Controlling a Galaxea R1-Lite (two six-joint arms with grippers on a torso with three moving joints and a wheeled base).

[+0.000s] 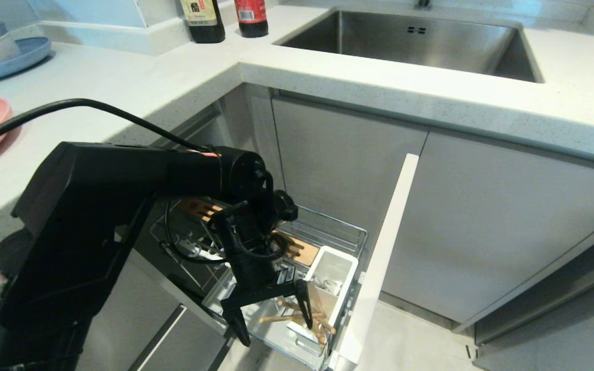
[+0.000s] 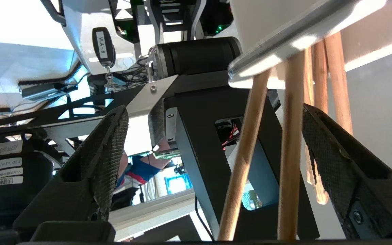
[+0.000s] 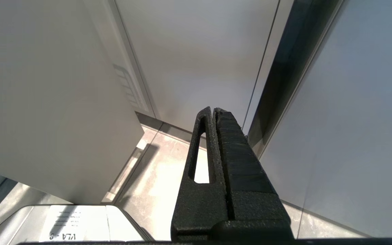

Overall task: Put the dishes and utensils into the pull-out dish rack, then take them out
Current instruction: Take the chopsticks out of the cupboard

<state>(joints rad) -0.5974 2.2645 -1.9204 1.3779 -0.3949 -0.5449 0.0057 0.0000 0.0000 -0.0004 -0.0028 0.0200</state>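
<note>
A black key fob (image 2: 103,46) hanging on the robot's frame carries a white label reading "VLA-8". The labels on the two bottles (image 1: 204,19) at the counter's back edge cannot be read.

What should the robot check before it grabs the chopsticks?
1. Left gripper open: ok, its fingers are spread wide.
2. Chopsticks between the fingers: ok in the left wrist view, two sticks stand in the gap.
3. Fingers touching the sticks: cannot tell, no contact shows.
4. Chopsticks lying flat and easy to pinch: not ok, they lean crossed beside the white cup.
5. Rack pulled out: ok.
6. Right gripper out of the way: ok, shut and held about level.
</note>
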